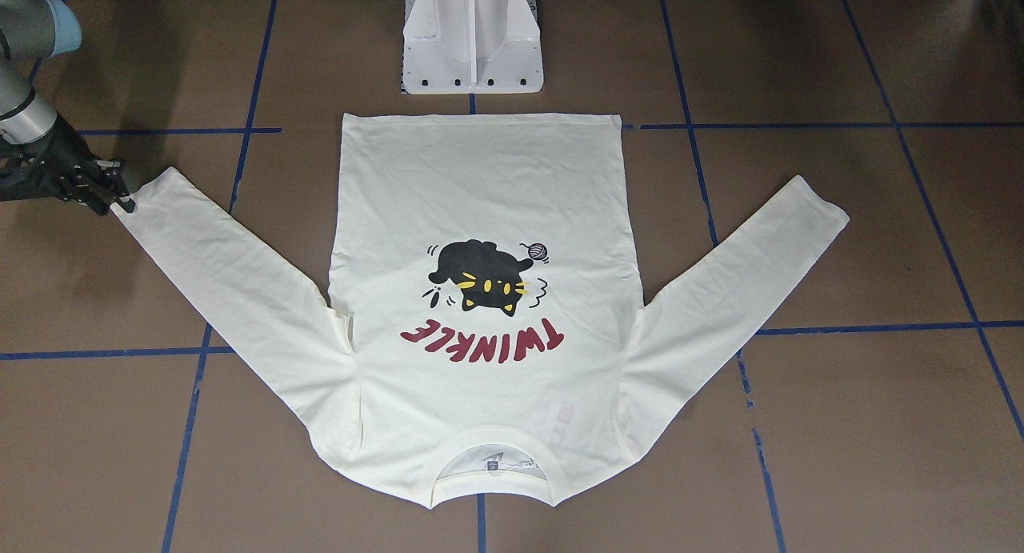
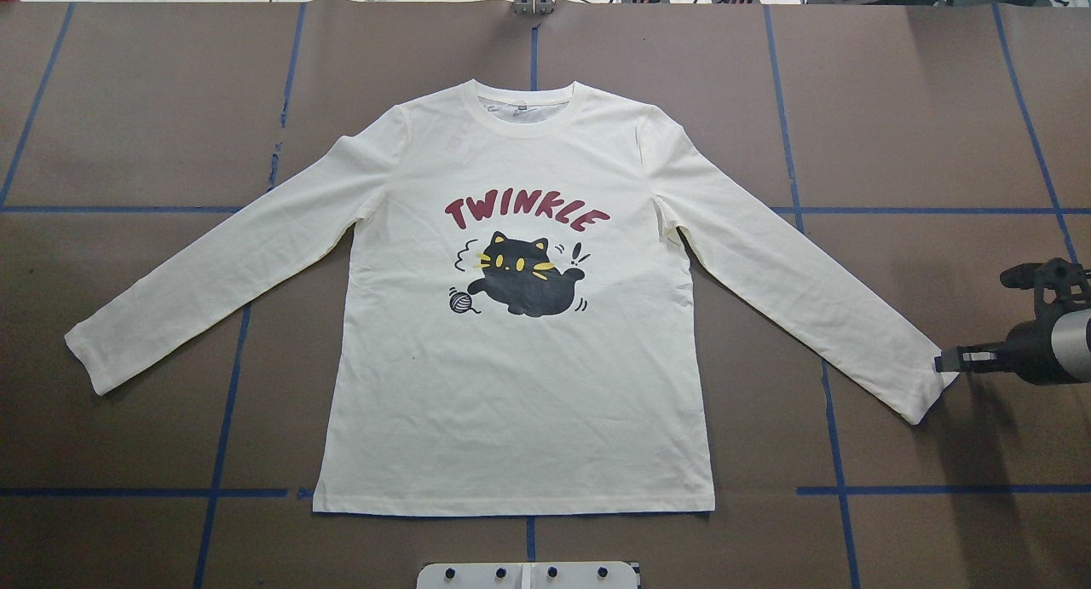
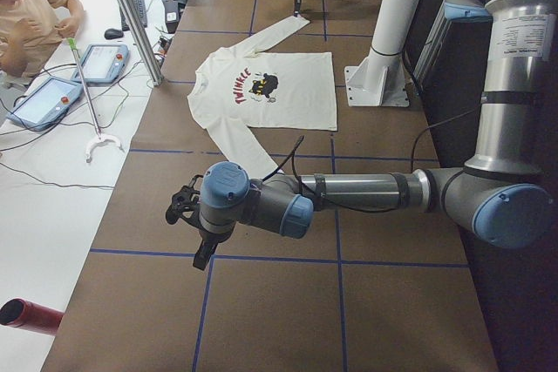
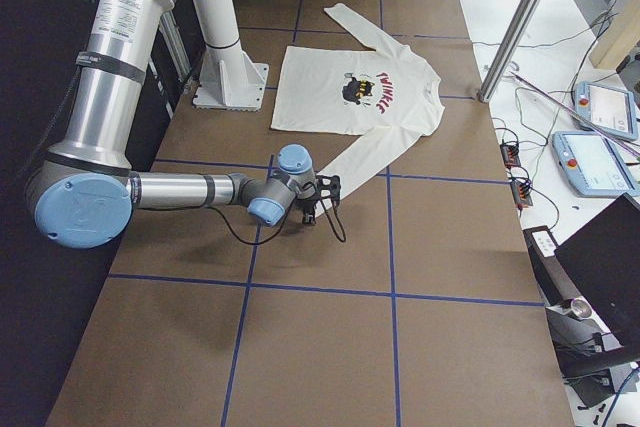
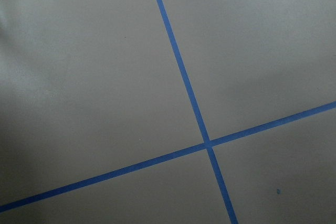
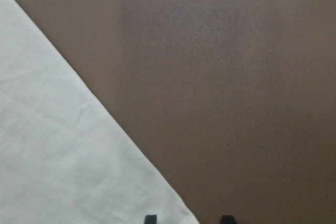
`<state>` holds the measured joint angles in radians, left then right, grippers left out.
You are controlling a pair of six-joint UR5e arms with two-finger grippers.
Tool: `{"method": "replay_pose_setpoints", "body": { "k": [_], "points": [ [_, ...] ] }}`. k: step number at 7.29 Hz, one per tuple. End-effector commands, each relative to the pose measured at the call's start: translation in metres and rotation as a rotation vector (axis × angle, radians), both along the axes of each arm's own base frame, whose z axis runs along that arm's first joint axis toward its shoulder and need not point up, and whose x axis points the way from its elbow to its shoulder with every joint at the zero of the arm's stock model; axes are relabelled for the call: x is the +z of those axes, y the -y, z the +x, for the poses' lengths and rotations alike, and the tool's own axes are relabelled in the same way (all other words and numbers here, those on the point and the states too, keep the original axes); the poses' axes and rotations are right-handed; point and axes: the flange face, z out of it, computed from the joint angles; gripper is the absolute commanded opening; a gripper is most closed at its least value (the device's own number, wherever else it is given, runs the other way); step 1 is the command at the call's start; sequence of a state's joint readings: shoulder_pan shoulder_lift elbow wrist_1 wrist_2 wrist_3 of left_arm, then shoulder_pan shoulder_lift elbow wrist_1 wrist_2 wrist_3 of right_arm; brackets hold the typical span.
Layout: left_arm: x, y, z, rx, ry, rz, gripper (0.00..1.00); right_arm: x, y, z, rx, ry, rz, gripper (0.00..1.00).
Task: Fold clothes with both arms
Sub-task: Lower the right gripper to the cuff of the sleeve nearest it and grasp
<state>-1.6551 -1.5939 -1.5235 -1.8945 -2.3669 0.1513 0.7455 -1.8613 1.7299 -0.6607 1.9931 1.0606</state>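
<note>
The T-shirt (image 2: pixel 511 401) is laid flat and print-up in the middle of the tabletop (image 2: pixel 128 129), both sleeves spread outward and the hem squared off. No fold has been made yet, so the task is judged to be at its very first step.

The right hand (image 2: pixel 946 360) is set low at the cuff (image 2: pixel 925 384) of the sleeve on its own side. In the right wrist view its fingertips (image 6: pixel 150 219) are seen apart, with the corner of the cuff lying flat between them. The hand therefore appears released, not yet clenched on the cloth, though only the very tips are shown.

The left hand (image 3: pixel 199 250) is held over bare tabletop, well apart from the other cuff (image 2: pixel 89 350). Whether it is released or clenched cannot be told.

For the next move, the right hand would need to be closed on the cuff, and the left arm kept away, so that this one sleeve can be drawn inward by the right hand alone.

On the chest, "TWINKLE" (image 2: pixel 526 212) is printed in dark red capitals above a black cat (image 2: pixel 528 282) with yellow eyes and a ball of yarn. A small neck label (image 2: pixel 518 106) is seen inside the collar, but its text cannot be read.
</note>
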Motion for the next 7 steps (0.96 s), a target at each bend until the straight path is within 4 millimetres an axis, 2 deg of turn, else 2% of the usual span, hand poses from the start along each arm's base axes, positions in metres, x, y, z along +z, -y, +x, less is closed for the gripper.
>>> {"method": "replay_pose_setpoints", "body": {
  "k": [1, 2, 3, 4, 5, 6, 7],
  "points": [
    [-0.001, -0.001, 0.0, 0.0, 0.0, 0.002, 1.0, -0.005, 0.001, -0.005, 0.051, 0.016, -0.045, 0.0],
    [0.0, -0.002, 0.0, 0.0, 0.0, 0.0, 1.0, -0.009, 0.002, -0.007, 0.053, 0.02, -0.038, 0.0],
    [-0.001, -0.002, 0.0, 0.0, 0.0, 0.002, 1.0, -0.026, 0.003, -0.007, 0.051, 0.044, -0.017, 0.0],
    [-0.001, -0.002, 0.0, 0.0, 0.0, 0.002, 1.0, -0.056, 0.004, -0.008, 0.043, 0.072, -0.006, 0.0],
    [0.0, -0.002, 0.0, -0.001, 0.0, -0.001, 1.0, -0.089, 0.016, -0.007, 0.055, 0.055, -0.043, 0.0],
    [0.0, -0.002, 0.0, -0.001, 0.0, -0.001, 1.0, -0.133, 0.049, -0.007, 0.091, 0.043, -0.057, 0.0],
    [0.001, -0.002, 0.0, -0.001, 0.0, -0.003, 1.0, -0.178, 0.087, -0.024, 0.12, 0.028, -0.071, 0.0]
  ]
}}
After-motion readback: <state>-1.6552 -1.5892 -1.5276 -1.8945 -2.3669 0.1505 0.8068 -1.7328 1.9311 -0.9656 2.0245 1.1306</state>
